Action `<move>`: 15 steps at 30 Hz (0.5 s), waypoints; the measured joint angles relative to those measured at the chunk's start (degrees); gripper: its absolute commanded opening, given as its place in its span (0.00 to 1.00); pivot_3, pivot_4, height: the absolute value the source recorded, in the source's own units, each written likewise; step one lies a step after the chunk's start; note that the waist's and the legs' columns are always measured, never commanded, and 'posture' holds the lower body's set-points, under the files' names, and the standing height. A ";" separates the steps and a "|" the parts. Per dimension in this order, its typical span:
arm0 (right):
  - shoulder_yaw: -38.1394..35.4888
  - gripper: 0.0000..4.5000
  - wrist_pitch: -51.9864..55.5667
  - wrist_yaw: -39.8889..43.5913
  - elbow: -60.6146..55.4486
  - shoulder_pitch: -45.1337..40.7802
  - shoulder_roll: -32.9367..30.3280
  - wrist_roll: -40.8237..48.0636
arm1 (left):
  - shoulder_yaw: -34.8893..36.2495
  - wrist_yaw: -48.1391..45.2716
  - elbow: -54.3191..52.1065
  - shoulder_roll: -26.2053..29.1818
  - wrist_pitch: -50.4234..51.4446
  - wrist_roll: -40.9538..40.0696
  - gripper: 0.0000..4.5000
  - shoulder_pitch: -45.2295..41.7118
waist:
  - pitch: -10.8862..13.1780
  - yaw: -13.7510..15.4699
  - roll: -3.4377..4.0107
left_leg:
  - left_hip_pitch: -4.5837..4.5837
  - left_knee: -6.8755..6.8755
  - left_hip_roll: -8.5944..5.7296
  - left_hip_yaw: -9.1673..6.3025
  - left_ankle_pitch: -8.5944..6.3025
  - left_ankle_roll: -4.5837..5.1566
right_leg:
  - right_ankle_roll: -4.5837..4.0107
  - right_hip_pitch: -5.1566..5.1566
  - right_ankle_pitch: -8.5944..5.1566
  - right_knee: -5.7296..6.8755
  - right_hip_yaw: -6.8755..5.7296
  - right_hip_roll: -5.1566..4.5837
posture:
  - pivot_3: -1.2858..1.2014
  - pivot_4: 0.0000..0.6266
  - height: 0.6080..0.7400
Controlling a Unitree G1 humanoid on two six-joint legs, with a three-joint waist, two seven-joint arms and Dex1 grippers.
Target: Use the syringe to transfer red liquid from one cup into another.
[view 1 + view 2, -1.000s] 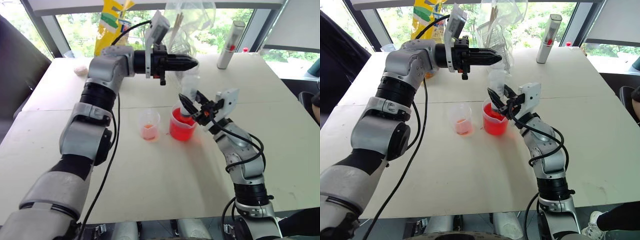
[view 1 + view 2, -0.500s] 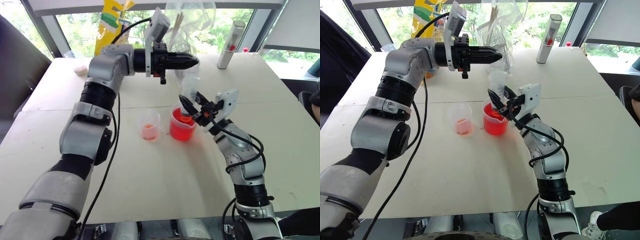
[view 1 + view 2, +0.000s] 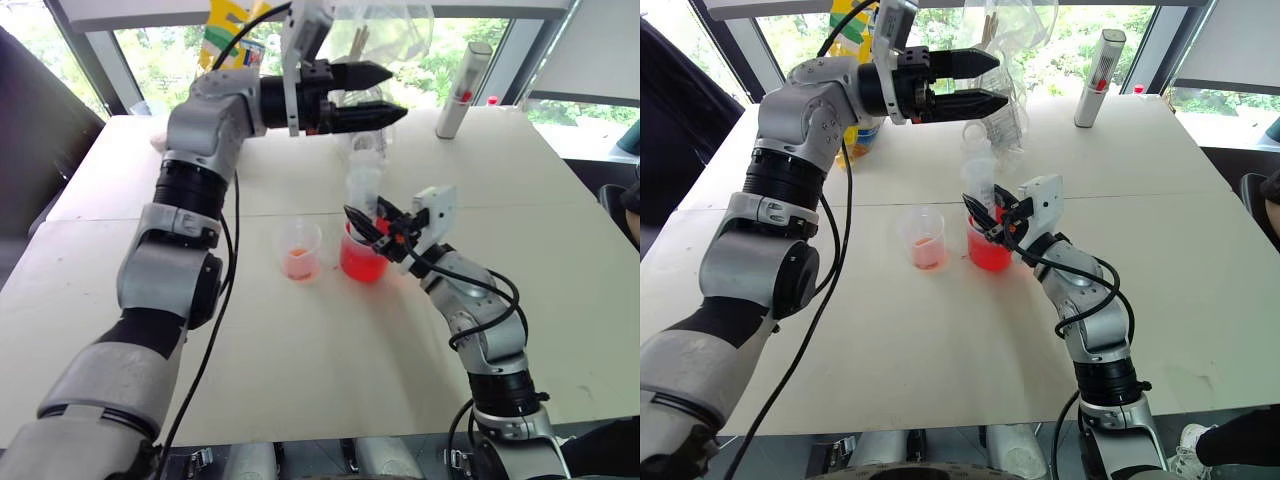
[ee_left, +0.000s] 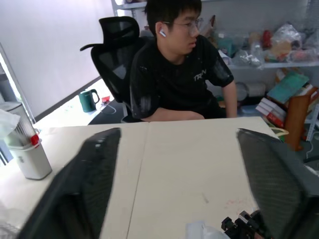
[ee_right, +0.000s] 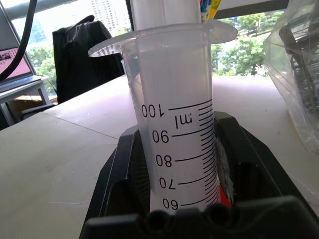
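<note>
While the right gripper (image 3: 372, 226) stays at centre frame of the left eye view, clamped on the barrel of the syringe (image 3: 362, 190), the syringe stands upright with its tip down in the larger beaker (image 3: 362, 262) of red liquid (image 3: 360, 268); the step in hand appears to be the draw. The left gripper (image 3: 380, 95), upper centre, hangs above the plunger top with its jaws spread and nothing between them. The next move likely calls for lowering it onto the plunger, closing, and pulling upward while the right arm holds the barrel fixed. The small cup (image 3: 299, 250) stands just left of the beaker, with a shallow layer of red in it. In the right eye view, a white-grey cylinder (image 3: 1095, 63) stands at upper right, a clear plastic bag (image 3: 1012, 50) lies just behind the syringe, and a yellow package (image 3: 855, 70) sits at upper left; the bag crowds the left gripper's descent. In the left wrist view, two black fingers (image 4: 94, 169) stand wide apart, with a person (image 4: 177, 74) seated beyond the table (image 4: 189, 159). In the right wrist view, the graduated barrel sits gripped between the pads (image 5: 127, 174), and no red shows at the visible marks.
</note>
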 measured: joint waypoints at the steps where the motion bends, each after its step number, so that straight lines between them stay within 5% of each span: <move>1: -0.09 0.31 0.10 -0.05 -0.15 -0.25 -0.05 0.03 | 0.23 0.04 0.00 0.25 -0.07 -0.02 0.98 0.00 | 0.00 0.00 0.00 | 0.00 0.00 0.00 0.00 0.00 0.00 | 0.00 0.00 0.00 0.00 0.00 0.00 | 0.52 0.24 0.99; 15: -3.38 0.31 2.81 -2.12 -3.14 -4.95 -0.67 2.36 | 2.57 -3.77 -7.11 12.53 4.42 -0.69 0.98 10.16 | 0.00 -0.08 0.00 | 0.02 -0.05 0.05 -0.01 0.06 -0.10 | 0.00 -0.02 0.00 0.04 0.00 -0.05 | 0.52 0.24 0.99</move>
